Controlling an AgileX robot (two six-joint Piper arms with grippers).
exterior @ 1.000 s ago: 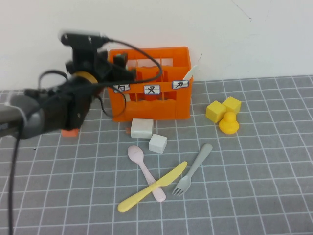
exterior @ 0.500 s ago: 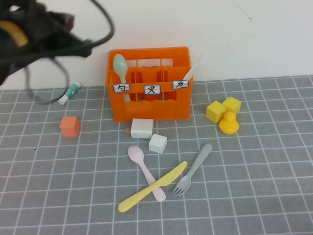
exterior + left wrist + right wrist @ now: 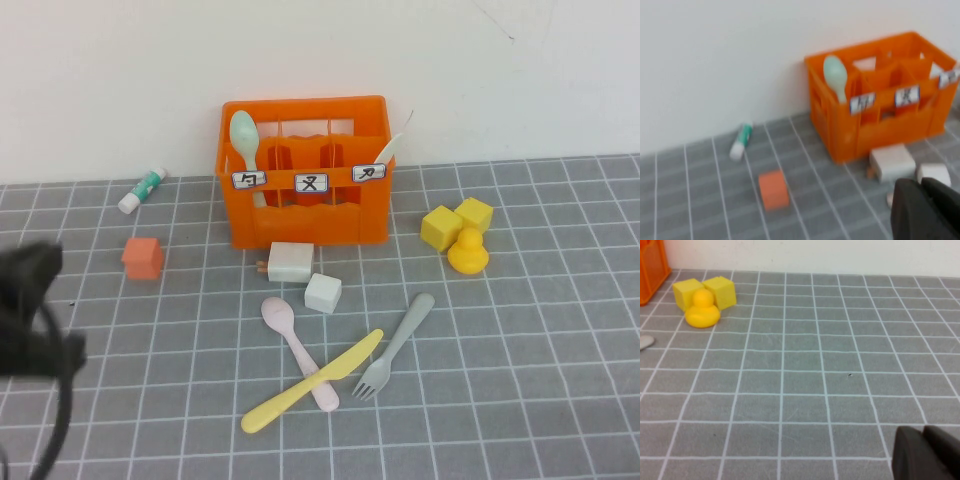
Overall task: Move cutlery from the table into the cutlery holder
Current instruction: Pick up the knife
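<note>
The orange cutlery holder [image 3: 305,215] stands at the back against the wall. A mint-green spoon [image 3: 243,131] leans upright in its left compartment, and a white knife [image 3: 391,148] leans in its right one. On the table [image 3: 520,380] in front lie a pink spoon [image 3: 290,336], a yellow knife [image 3: 311,382] across it, and a grey fork [image 3: 396,344]. My left arm [image 3: 32,310] is a dark blur at the front left edge. Its gripper [image 3: 921,186] is shut and empty, well back from the holder [image 3: 880,107]. My right gripper [image 3: 923,434] is shut and empty, low over bare tiles.
Two white blocks [image 3: 290,262] [image 3: 322,293] sit between the holder and the loose cutlery. A small orange cube [image 3: 142,257] and a white-and-green tube [image 3: 142,189] lie to the left. Two yellow blocks [image 3: 457,222] and a yellow duck [image 3: 467,250] sit to the right.
My left arm has let go of the mint-green spoon in the holder, lifted away, then swung down to the front left edge. Its gripper went from open to shut.
</note>
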